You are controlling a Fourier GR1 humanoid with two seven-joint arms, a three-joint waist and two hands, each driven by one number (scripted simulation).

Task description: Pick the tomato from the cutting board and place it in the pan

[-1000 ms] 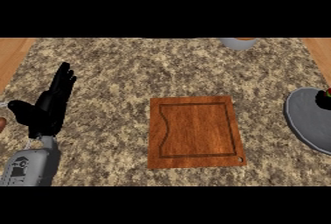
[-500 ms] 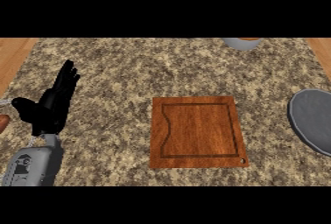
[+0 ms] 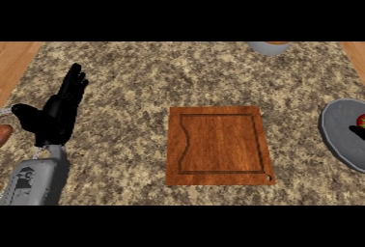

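I see the tomato (image 3: 360, 119) in the pan (image 3: 335, 130), axis unclear, well right of my wide-open left robot hand (image 3: 53, 119).

Counter (image 3: 178, 77): speckled stone pattern, beige with brown and black flecks. Wood strip (image 3: 14, 62) along the left edge: plain pale orange-brown, and the same at far right. Cutting board (image 3: 217, 144): reddish-brown wood with fine lengthwise grain and a darker groove line inside the rim. Pan (image 3: 339, 135), right edge: flat grey, lighter at the rim. Tomato (image 3: 361, 120): red, with a touch of green on top. Left hand (image 3: 53, 116): black. Forearm (image 3: 32, 181): light grey with darker grey panels. Far vessel (image 3: 269, 47): grey, orange-brown on top. Small rounded thing (image 3: 3, 135), left edge: reddish-brown.
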